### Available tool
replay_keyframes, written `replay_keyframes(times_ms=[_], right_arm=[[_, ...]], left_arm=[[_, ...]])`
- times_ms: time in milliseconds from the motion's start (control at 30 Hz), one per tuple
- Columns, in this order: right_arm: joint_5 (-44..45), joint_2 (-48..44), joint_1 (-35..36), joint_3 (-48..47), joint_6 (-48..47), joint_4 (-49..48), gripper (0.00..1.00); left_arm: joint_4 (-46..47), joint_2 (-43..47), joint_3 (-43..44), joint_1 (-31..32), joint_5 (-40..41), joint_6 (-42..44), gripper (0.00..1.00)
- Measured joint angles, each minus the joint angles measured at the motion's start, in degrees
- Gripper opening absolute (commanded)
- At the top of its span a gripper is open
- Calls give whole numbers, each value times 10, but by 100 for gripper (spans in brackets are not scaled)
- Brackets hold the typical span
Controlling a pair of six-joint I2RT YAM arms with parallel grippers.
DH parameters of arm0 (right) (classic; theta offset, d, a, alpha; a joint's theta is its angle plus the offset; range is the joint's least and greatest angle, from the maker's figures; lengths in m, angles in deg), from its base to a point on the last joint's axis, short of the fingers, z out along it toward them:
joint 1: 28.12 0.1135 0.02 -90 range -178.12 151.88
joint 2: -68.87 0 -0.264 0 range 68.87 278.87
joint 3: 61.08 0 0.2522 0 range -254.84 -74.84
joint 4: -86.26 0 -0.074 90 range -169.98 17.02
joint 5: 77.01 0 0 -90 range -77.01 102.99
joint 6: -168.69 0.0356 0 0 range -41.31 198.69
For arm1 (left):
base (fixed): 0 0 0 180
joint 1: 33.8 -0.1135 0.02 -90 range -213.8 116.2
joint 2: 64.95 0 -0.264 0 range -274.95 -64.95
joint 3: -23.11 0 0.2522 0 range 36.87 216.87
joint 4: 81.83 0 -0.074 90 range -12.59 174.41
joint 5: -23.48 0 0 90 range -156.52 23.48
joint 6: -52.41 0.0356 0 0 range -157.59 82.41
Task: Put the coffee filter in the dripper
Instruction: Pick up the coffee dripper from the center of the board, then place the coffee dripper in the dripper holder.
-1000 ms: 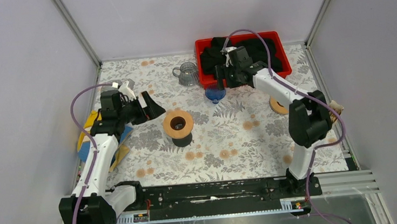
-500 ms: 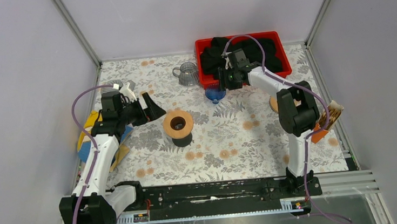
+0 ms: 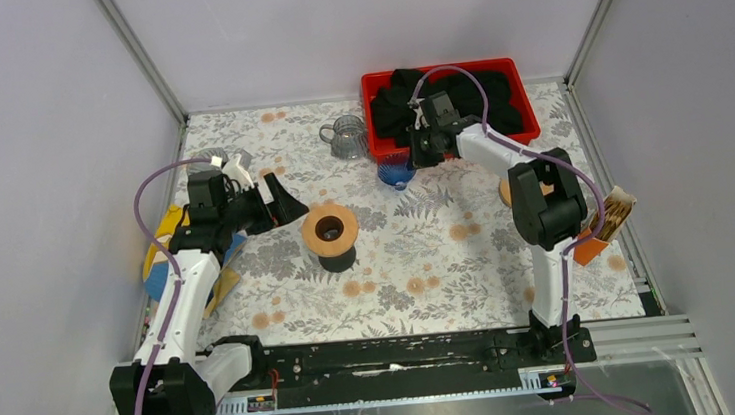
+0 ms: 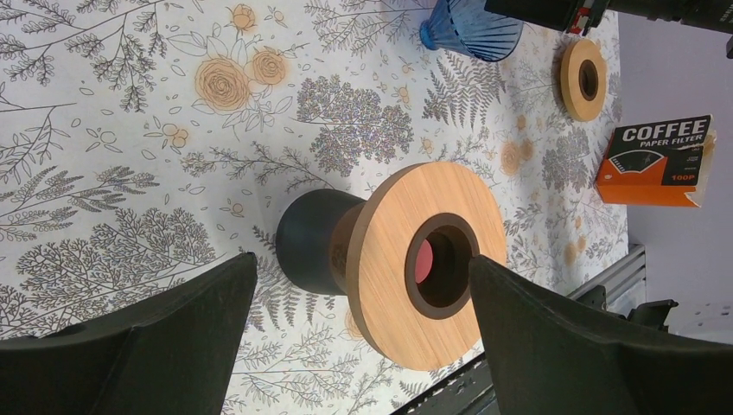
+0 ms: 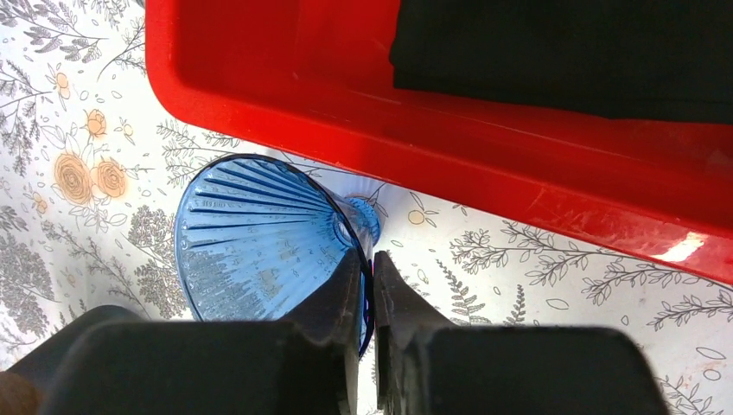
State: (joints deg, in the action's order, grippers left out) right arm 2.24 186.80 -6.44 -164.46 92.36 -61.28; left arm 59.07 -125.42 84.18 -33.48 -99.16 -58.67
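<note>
A robotics lab test cell rather than a kitchen: plain lilac panels (image 3: pixel 37 146) on aluminium posts (image 3: pixel 140 57) wall in a table with a floral cloth (image 3: pixel 428 252). Nearer than the wooden stand (image 3: pixel 329 229), a slotted aluminium rail (image 3: pixel 636 340) carries the left arm (image 3: pixel 182 284) and right arm (image 3: pixel 545 212). Right of the stand lies a coffee-filter box (image 3: pixel 601 227).

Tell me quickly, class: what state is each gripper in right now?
Left gripper: open, holding nothing.
Right gripper: closed on the rim of the blue dripper.
</note>
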Motion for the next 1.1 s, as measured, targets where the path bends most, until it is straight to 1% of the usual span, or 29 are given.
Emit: replay_keyframes(times_ms=[67, 267, 400, 633, 767, 900, 1100], right_arm=[[-3, -2, 0, -2, 0, 0, 4], [-7, -16, 0, 4, 1, 17, 3], [-14, -53, 0, 19, 6, 26, 2], [-37, -143, 0, 47, 28, 33, 1], [-44, -191, 1, 64, 42, 41, 1], [-50, -231, 9, 71, 55, 57, 1], [-49, -272, 55, 71, 70, 69, 1]], left_arm=[[0, 0, -1, 0, -2, 0, 100], [0, 0, -2, 0, -6, 0, 100], [0, 0, -2, 0, -8, 0, 100], [9, 3, -2, 2, -11, -16, 100], [15, 14, -2, 20, -10, -38, 100], [17, 31, -2, 64, -1, -62, 100], [20, 58, -2, 111, 19, -101, 100]])
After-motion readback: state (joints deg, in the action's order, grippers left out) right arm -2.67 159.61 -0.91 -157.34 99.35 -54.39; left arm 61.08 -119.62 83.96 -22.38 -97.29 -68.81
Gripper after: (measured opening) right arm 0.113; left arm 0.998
